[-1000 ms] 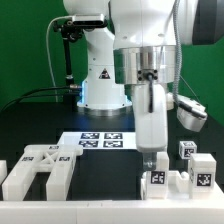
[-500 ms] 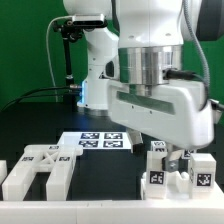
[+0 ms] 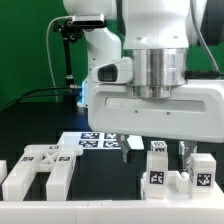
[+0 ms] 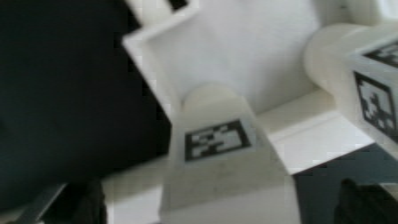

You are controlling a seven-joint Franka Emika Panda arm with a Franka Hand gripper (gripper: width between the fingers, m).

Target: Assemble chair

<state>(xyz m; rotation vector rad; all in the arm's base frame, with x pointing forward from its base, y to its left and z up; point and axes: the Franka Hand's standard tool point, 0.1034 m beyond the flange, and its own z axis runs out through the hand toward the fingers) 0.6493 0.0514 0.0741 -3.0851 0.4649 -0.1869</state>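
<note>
The chair parts are white blocks with black-and-white tags. A group of small tagged pieces (image 3: 158, 178) stands at the front of the exterior view's right, with another (image 3: 202, 170) beside it. A large frame-like part (image 3: 40, 170) lies at the front left. My gripper (image 3: 168, 150) hangs low over the right group. In the wrist view a tagged white bar (image 4: 217, 140) and a tagged cube (image 4: 370, 90) fill the picture. My gripper (image 4: 199, 205) is open; its dark fingers (image 4: 45, 205) stand wide apart, one on each side of the bar.
The marker board (image 3: 100, 140) lies flat on the black table behind the parts. The arm's base (image 3: 103, 85) stands at the back. A black stand (image 3: 66, 50) rises at the back left before a green wall.
The hand has turned about its vertical axis over the right group of parts, from narrow side on to broad side on. The parts on the table have not moved.
</note>
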